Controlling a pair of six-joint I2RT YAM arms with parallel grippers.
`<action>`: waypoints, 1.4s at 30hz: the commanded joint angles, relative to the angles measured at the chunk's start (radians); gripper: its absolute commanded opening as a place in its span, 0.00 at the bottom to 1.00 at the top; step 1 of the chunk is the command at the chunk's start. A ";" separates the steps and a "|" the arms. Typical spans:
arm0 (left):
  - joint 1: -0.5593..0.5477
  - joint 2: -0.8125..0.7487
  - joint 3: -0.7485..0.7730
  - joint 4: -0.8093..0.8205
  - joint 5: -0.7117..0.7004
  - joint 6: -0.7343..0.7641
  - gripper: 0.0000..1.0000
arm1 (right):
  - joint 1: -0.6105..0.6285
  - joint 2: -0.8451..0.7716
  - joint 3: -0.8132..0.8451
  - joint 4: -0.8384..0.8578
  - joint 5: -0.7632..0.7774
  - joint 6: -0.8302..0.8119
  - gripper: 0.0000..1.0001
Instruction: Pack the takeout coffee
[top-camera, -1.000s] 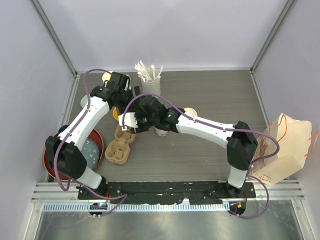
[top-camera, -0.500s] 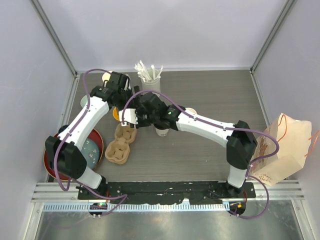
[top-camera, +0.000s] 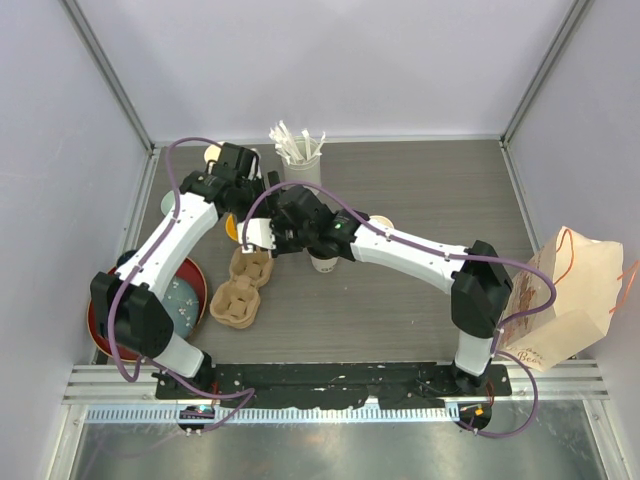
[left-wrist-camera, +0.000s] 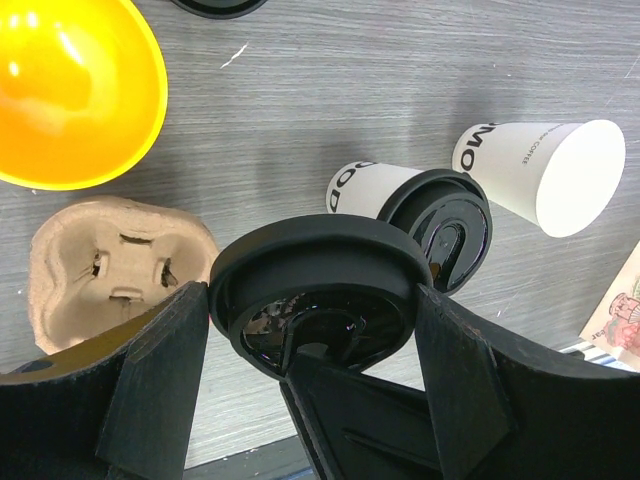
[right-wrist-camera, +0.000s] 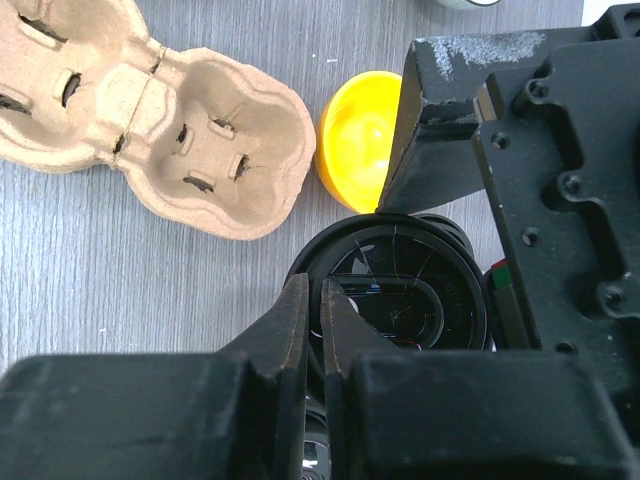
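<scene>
Closing over the last second, the right gripper (right-wrist-camera: 320, 300) now pinches the rim of the round black plastic lid (right-wrist-camera: 430, 300), which the wide-spread left gripper (left-wrist-camera: 312, 325) clasps just beside the brown moulded-pulp carrier (right-wrist-camera: 215, 150).

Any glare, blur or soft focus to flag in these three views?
Left wrist: glare spots on the yellow bowl; the black lid in the left hand sharp, its fingers dark and featureless. Right wrist: own fingers blurred up close, pulp cup carrier sharp. Top external: even light, soft shadows.
</scene>
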 joint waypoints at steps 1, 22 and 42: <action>0.001 -0.018 0.019 0.008 0.023 -0.001 0.06 | -0.002 -0.006 0.033 0.016 0.022 -0.001 0.08; 0.020 0.003 0.187 0.140 0.072 0.194 0.98 | -0.067 -0.118 -0.047 0.145 -0.052 0.218 0.01; 0.004 0.132 0.250 0.258 0.186 0.211 0.91 | -0.441 -0.586 -0.542 0.415 -0.096 0.807 0.01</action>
